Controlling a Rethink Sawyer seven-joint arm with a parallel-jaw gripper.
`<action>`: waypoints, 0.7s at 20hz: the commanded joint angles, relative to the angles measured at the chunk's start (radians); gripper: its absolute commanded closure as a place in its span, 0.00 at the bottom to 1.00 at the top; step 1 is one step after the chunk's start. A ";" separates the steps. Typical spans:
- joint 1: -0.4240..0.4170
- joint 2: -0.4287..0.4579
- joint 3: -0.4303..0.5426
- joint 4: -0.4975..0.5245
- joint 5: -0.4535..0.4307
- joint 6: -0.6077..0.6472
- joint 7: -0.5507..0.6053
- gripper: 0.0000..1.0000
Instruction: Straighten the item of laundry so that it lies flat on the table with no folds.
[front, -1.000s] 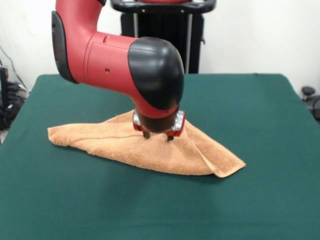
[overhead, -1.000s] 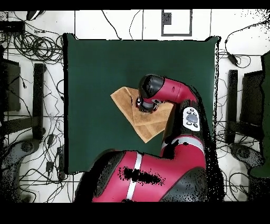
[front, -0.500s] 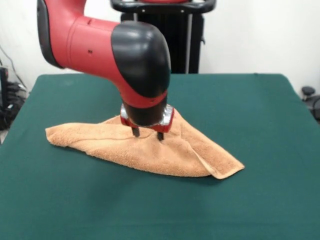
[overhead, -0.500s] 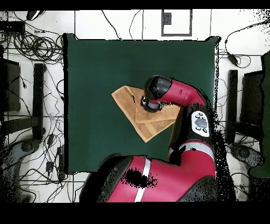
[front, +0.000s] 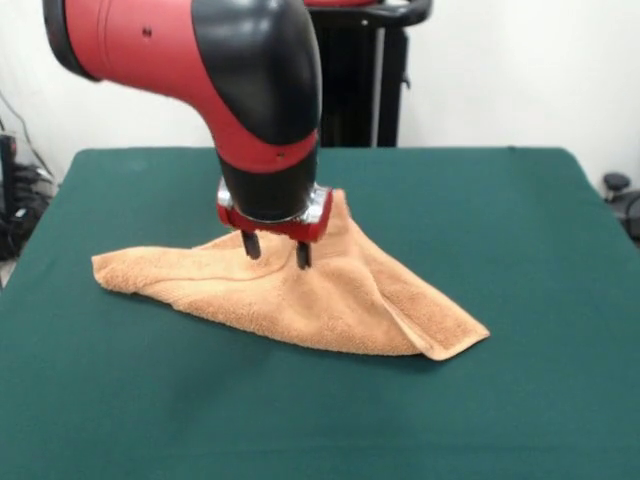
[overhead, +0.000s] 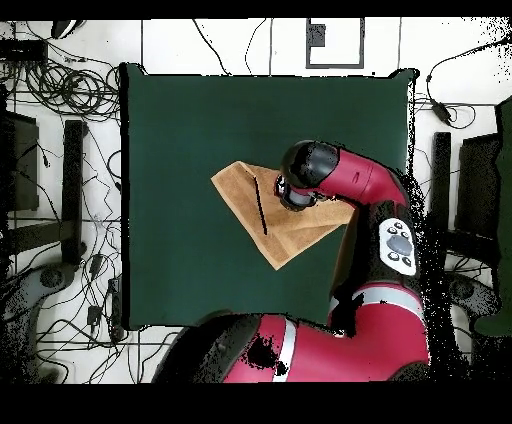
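The item of laundry (front: 330, 300) is a peach-orange towel lying crumpled and folded over itself near the middle of the green table (front: 480, 220). It rises in a tent-like peak behind my gripper (front: 276, 252), which is open at a raised fold of it. From there the cloth slopes down to a corner at the left and another at the front right. From overhead the towel (overhead: 245, 190) shows as a kite shape with a dark crease line. The gripper (overhead: 293, 195) sits over its right part, mostly hidden under the wrist.
The red arm (overhead: 370, 190) reaches over the table's right side in the overhead view, and its bulk covers the bottom edge. Cables and black stands (overhead: 75, 180) lie on the floor around the table (overhead: 180, 130).
The gripper has risen and moved left in the front view, drawing the towel's peak up with it. The arm has swung right in the overhead view, uncovering more of the towel.
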 joint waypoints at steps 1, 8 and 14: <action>0.040 0.001 0.098 0.150 -0.013 -0.174 0.116 0.00; 0.047 0.036 0.081 0.123 -0.061 -0.217 0.072 0.00; 0.024 0.054 0.095 0.116 -0.041 -0.223 0.073 0.00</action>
